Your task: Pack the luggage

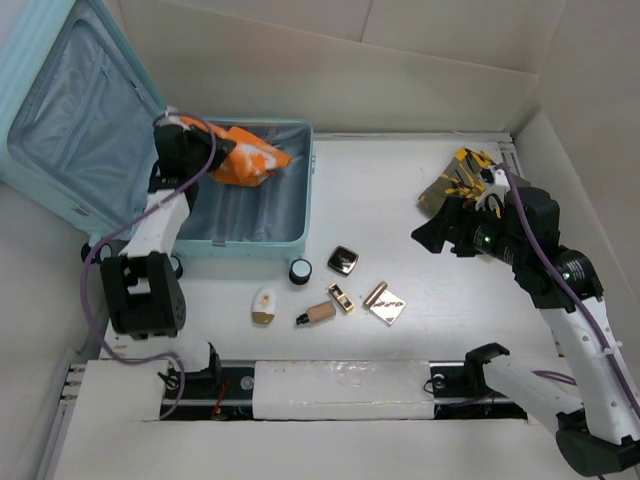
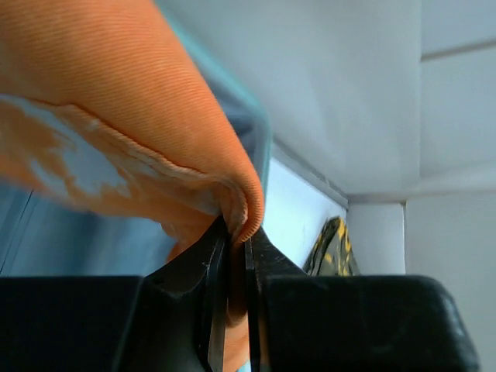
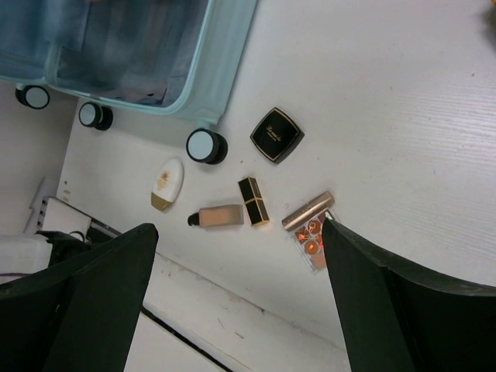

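Note:
The luggage (image 1: 307, 190) lies open at the left, a pale aqua shell with its lid (image 1: 70, 120) raised against the wall. My left gripper (image 1: 205, 145) hangs over the open tray, shut on an orange and white cloth (image 1: 250, 155). In the left wrist view the cloth's (image 2: 116, 101) folded edge is pinched between the jaws of the left gripper (image 2: 236, 232), with the luggage rim (image 2: 262, 132) behind. My right gripper (image 1: 435, 235) hovers open over the right of the table, empty. The right wrist view shows the right gripper (image 3: 239, 226) high above the cosmetics, the luggage (image 3: 225, 62) at the upper left.
A black and yellow cloth (image 1: 460, 180) lies at the back right. In front of the luggage lie a black compact (image 1: 343, 261), a white tube (image 1: 264, 305), a foundation bottle (image 1: 318, 314), a lipstick (image 1: 341, 297), a rose-gold tube (image 1: 375, 293) and a palette (image 1: 388, 309).

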`<action>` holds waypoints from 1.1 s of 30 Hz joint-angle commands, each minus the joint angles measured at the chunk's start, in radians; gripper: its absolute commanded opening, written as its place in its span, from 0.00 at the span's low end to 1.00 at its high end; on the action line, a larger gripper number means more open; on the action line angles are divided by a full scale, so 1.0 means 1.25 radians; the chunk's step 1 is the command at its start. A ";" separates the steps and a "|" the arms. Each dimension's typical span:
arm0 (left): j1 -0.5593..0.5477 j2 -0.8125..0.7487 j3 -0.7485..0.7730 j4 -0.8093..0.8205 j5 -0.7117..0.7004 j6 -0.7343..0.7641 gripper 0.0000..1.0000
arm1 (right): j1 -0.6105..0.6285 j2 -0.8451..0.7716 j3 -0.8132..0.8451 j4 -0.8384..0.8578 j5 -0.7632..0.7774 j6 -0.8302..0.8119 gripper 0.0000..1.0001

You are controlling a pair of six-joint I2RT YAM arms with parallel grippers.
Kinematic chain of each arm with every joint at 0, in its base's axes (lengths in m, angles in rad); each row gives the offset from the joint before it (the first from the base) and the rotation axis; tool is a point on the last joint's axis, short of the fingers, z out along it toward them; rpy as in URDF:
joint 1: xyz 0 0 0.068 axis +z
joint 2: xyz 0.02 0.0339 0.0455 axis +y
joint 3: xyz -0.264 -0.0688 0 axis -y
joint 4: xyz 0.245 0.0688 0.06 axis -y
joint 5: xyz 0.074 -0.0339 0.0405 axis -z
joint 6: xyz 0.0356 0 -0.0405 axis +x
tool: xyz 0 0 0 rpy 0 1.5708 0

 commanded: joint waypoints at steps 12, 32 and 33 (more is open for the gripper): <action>0.037 -0.488 -0.406 -0.129 -0.273 -0.096 0.57 | 0.014 0.041 -0.089 0.075 0.001 0.007 0.96; -0.178 -0.221 -0.168 -0.131 -0.171 0.046 0.28 | 0.014 0.097 -0.017 0.085 0.145 -0.008 0.01; -0.226 -0.203 -0.108 -0.131 -0.196 0.076 0.34 | 0.007 0.097 0.004 0.078 0.171 0.000 0.01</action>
